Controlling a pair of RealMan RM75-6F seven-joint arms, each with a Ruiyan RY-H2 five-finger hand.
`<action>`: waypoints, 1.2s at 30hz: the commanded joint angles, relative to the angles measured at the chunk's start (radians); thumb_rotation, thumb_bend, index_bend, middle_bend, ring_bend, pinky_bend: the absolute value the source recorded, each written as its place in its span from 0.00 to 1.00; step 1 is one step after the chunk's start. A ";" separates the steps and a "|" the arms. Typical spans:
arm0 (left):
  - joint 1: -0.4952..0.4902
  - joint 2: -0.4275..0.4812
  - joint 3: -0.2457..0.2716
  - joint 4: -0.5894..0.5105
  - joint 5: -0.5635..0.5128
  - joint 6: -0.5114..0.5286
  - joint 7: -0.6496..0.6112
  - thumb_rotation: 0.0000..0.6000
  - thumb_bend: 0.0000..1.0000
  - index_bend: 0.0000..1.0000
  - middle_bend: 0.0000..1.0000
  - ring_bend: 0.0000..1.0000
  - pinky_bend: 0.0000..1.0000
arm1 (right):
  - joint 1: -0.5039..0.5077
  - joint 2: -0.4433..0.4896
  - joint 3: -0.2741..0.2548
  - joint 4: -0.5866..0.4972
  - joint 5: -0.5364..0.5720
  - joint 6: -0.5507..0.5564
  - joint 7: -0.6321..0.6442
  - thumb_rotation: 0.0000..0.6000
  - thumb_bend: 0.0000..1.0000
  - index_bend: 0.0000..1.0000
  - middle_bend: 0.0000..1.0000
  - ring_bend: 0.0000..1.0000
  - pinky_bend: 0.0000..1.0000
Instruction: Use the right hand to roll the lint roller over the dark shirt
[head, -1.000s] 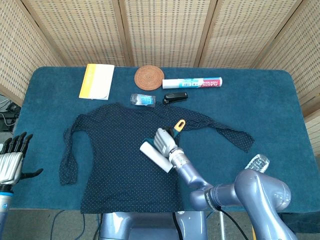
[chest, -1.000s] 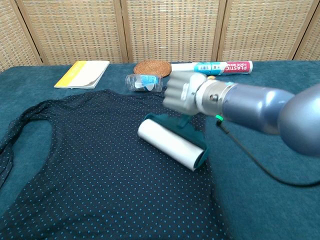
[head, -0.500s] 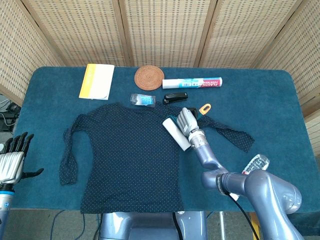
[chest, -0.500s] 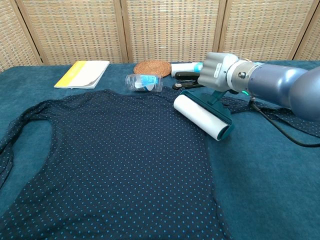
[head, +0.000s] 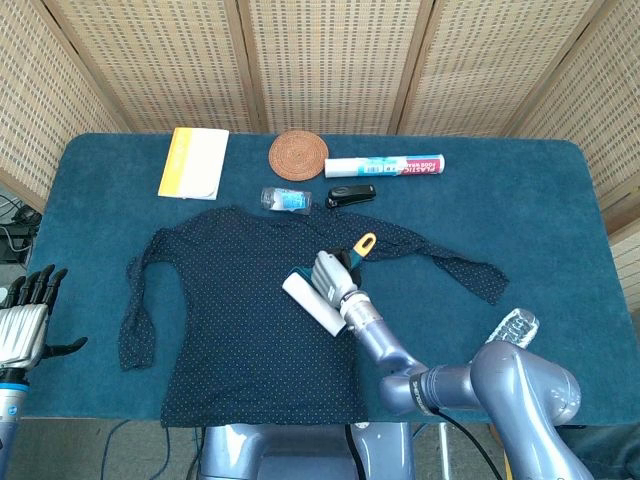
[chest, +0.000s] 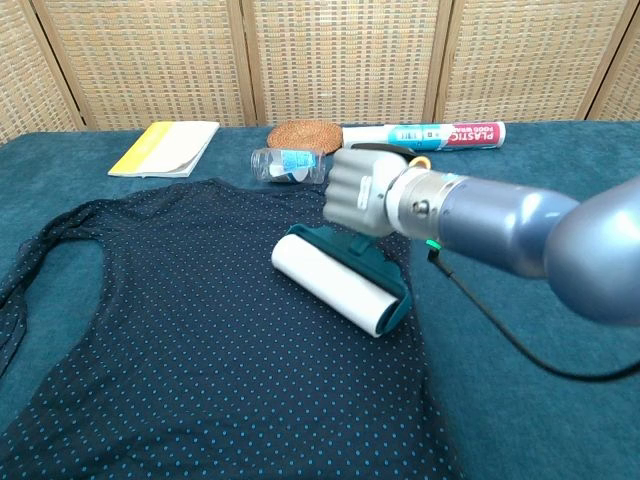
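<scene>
Your right hand (chest: 358, 192) has its fingers (head: 326, 270) wrapped around the handle of the lint roller (chest: 335, 281), and the roller's white drum lies on the dark shirt (head: 245, 310), set diagonally, on the shirt's right half just below the neckline; the yellow tip of the handle pokes out past your hand toward the shirt's right sleeve. The shirt is spread flat on the blue tabletop (head: 560, 210), sleeves out to either side, and most other things sit beyond its collar: a small clear bottle (head: 286, 199) just past the neckline, a black clip-like object (head: 350, 194) beside it, a round woven coaster (head: 298, 154) further back, a white tube with printed lettering (head: 385, 166) next to the coaster, and a yellow-and-white booklet (head: 193, 162) off beyond the shirt's left shoulder. Your left hand (head: 25, 318) hangs well off the shirt's left sleeve at the tabletop's edge, fingers apart and holding nothing.
</scene>
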 joint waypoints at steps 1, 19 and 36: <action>0.000 0.000 0.000 0.001 0.000 -0.001 -0.001 1.00 0.00 0.00 0.00 0.00 0.00 | 0.013 -0.028 -0.007 -0.065 -0.024 0.033 -0.039 1.00 0.66 0.77 1.00 1.00 1.00; 0.001 -0.001 0.003 -0.003 0.003 0.005 0.007 1.00 0.00 0.00 0.00 0.00 0.00 | 0.001 -0.051 -0.044 -0.206 -0.109 0.084 -0.078 1.00 0.66 0.77 1.00 1.00 1.00; -0.004 -0.008 0.002 0.004 -0.004 -0.003 0.018 1.00 0.00 0.00 0.00 0.00 0.00 | -0.062 0.009 -0.037 0.038 -0.065 0.031 0.016 1.00 0.66 0.77 1.00 1.00 1.00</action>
